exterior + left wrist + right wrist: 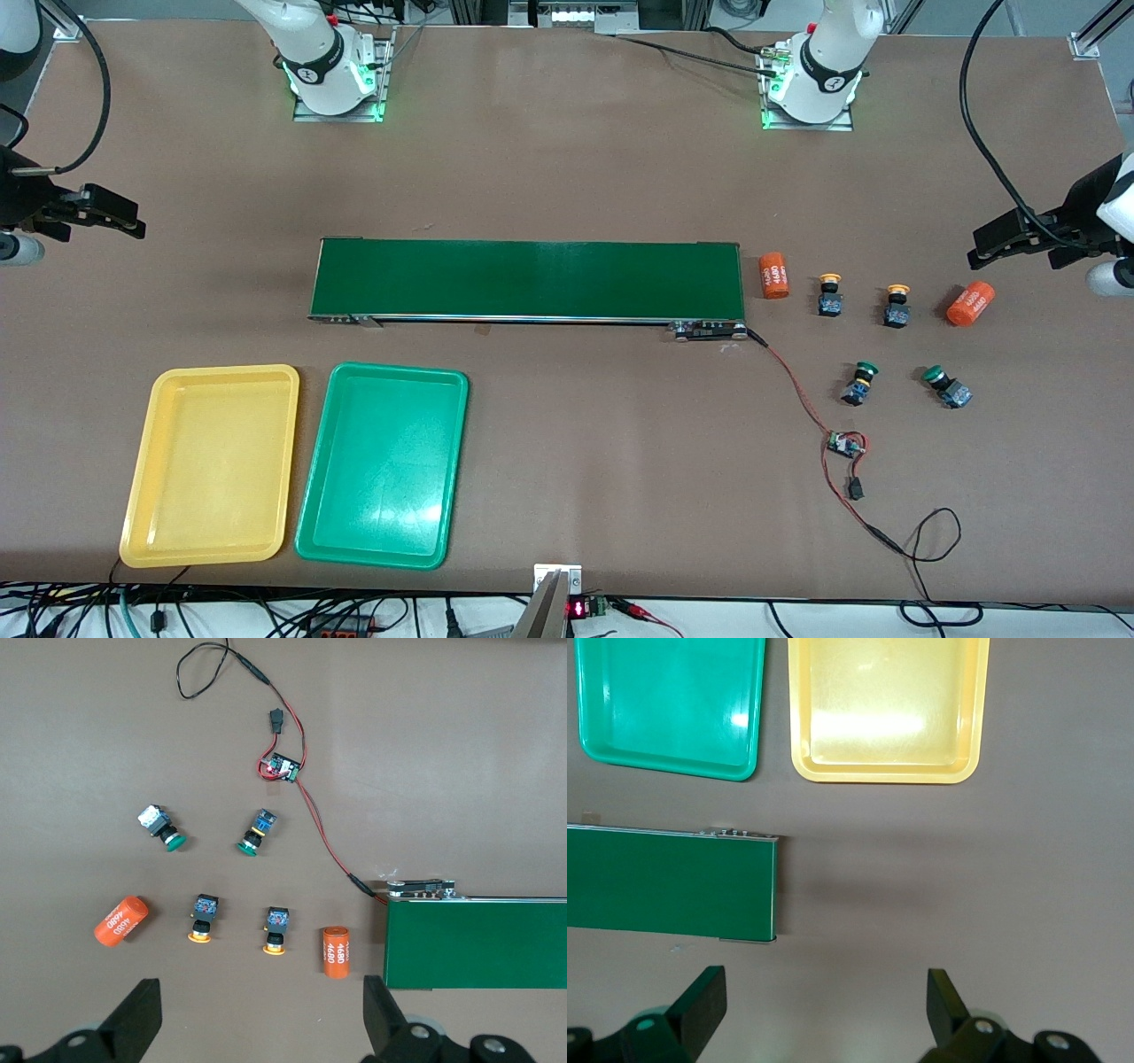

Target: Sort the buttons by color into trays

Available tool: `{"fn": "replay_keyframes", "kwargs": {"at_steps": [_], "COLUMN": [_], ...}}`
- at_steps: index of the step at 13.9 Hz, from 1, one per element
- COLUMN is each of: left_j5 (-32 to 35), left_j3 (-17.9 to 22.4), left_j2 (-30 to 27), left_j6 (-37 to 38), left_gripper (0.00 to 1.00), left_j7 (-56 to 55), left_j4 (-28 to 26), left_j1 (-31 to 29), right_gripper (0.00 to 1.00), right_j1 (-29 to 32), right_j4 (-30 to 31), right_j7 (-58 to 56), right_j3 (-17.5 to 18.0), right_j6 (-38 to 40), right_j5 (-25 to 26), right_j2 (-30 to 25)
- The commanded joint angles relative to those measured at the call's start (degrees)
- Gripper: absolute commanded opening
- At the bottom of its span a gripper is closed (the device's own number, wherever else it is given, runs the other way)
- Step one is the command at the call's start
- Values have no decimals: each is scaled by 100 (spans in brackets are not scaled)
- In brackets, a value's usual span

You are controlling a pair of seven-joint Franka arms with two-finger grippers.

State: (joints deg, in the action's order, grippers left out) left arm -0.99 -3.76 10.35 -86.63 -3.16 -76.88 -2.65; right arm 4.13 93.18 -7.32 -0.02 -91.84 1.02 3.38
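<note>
Both arms waited. The left gripper hung spread and empty at the frame's right edge over bare table, the right gripper likewise at the frame's left edge. Four buttons sat at middle right — two yellow buttons above two green buttons. The yellow tray and green tray lay side by side, lower left.

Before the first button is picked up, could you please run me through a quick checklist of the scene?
1. Left gripper open, nothing held, over the table past the buttons: ok.
2. Right gripper open, nothing held, waiting at the trays' end: ok.
3. Yellow tray holds nothing: ok.
4. Green tray holds nothing: ok.
5. Two yellow buttons and two green buttons stand apart from each other: ok.
6. Orange cylinders apart from the buttons: ok.
</note>
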Motion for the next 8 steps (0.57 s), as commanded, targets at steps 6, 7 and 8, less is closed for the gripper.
{"fn": "replay_keyframes", "kwargs": {"at_steps": [6, 7, 8], "left_j5": [64, 38, 3], "left_j3": [-29, -29, -29], "left_j2": [116, 186, 256], "left_j6": [146, 147, 147], "left_gripper": [100, 100, 100], "left_j7": [8, 8, -61], "left_j4": [121, 112, 138], "left_j1": [28, 2, 28], "right_gripper": [100, 100, 100], "right_j1": [9, 0, 0], "right_j4": [7, 7, 7], "right_j7": [28, 28, 28], "right_j3": [28, 28, 28], "right_j6": [-1, 8, 8], "right_j5": [-14, -14, -14], "right_j2": [-57, -57, -57]}}
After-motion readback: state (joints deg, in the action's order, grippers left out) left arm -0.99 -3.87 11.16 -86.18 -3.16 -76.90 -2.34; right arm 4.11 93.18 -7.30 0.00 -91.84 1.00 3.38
